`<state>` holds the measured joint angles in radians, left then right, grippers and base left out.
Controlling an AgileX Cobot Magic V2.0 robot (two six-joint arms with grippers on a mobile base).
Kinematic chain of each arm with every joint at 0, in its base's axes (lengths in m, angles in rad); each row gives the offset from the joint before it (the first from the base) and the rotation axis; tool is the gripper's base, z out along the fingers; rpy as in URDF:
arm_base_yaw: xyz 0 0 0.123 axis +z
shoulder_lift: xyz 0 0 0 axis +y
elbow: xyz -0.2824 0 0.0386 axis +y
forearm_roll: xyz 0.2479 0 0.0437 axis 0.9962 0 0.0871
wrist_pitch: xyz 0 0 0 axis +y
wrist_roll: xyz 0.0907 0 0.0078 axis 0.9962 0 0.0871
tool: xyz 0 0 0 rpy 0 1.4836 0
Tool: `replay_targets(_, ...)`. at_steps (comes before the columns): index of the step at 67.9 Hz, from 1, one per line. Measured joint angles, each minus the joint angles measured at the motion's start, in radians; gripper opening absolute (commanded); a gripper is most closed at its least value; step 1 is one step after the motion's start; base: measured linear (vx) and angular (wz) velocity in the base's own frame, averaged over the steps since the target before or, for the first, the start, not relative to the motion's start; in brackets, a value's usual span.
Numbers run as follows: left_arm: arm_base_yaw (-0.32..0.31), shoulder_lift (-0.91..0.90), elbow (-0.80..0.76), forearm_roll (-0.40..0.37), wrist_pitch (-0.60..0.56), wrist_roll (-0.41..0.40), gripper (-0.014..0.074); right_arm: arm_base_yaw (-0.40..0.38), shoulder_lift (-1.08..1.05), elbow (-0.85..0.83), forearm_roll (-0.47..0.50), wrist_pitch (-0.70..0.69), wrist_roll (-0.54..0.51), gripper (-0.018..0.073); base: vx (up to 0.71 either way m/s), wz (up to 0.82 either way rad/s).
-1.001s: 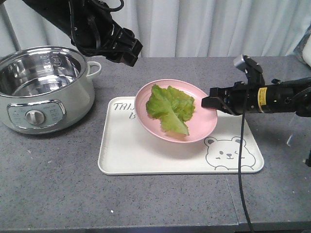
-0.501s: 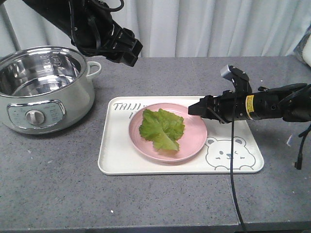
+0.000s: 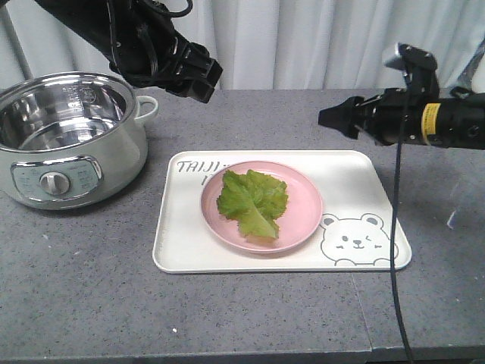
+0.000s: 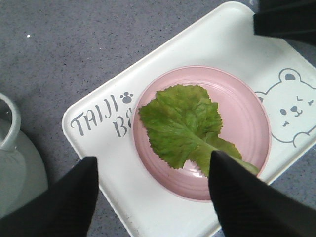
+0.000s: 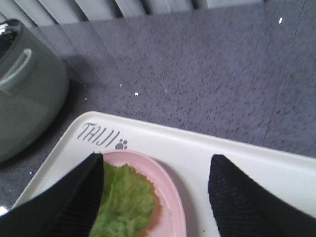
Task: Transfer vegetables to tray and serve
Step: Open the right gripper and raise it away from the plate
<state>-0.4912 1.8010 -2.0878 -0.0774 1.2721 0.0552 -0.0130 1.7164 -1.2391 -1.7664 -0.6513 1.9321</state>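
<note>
At the left stands one electric pot [image 3: 68,140], and above and to its right hangs the left gripper [image 3: 203,82], jaws wide and empty. Mid-table, one cream tray [image 3: 182,246] carries one pink plate [image 3: 305,206], with the single lettuce leaf [image 3: 252,199] lying on it. The right gripper [image 3: 324,118] hovers above the tray, its jaws spread and empty. To serve (my judgement), grip the tray's rim and keep it level so the plate cannot slide.

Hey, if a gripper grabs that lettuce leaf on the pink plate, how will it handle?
Probably floppy: the lettuce leaf looks thin and crinkly, so its edges would likely droop. The pale rib may hold firmer. It seems very light and lies loose on the pink plate, so a push would likely slide it.
</note>
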Motion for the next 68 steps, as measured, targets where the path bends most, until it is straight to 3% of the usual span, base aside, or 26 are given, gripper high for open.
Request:
replay_targets(16, 0.000, 0.000, 0.000, 0.077, 0.000, -0.114, 0.0461, -0.156, -0.115, 0.000, 0.000, -0.040, -0.007, 0.0443, 0.00, 0.00)
replay_targets(39, 0.000, 0.000, 0.000, 0.090, 0.000, -0.144, 0.0461, -0.374, -0.138, 0.000, 0.000, -0.391, -0.025, 0.0367, 0.00, 0.00)
replay_targets(68, 0.000, 0.000, 0.000, 0.090, -0.001, -0.146, 0.0461, -0.393, -0.260, 0.000, 0.000, -0.400, -0.011, 0.0367, 0.00, 0.00)
